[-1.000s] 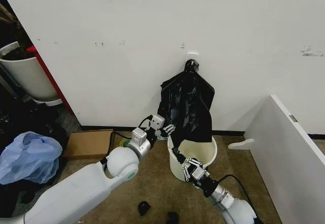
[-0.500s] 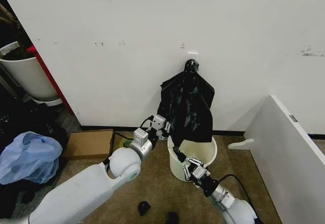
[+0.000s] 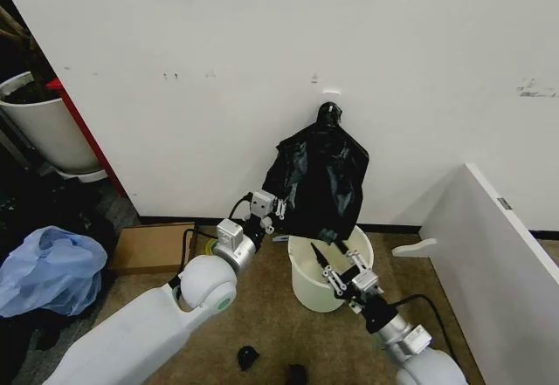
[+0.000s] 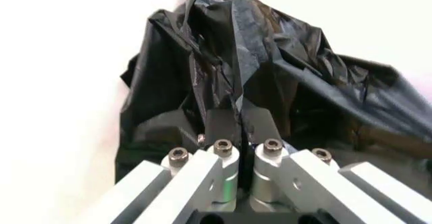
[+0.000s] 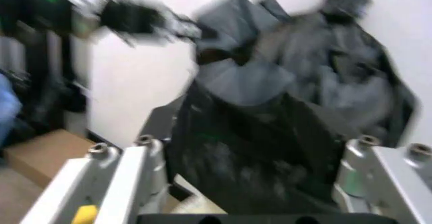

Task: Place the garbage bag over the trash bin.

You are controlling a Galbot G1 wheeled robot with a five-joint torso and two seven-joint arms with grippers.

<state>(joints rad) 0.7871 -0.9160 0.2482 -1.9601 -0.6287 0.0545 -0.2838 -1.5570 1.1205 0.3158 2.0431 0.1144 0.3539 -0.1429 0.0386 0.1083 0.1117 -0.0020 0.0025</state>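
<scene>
My right gripper (image 3: 336,258) sits over the trash bin (image 3: 306,289), fingers spread, nothing held. Left gripper (image 3: 278,209) is pinched on the garbage bag (image 3: 319,180) edge (wrist view confirms). Bag hangs above the bin against the wall. I'd spread the mouth wide before lowering: thin glossy wrinkly film, smooth tapered white rim.

The far rim of the trash bin (image 3: 304,273) is covered by the garbage bag (image 3: 319,180). In the right wrist view the bag is smeared by blur, and the right gripper (image 5: 253,183) is possibly open.
</scene>
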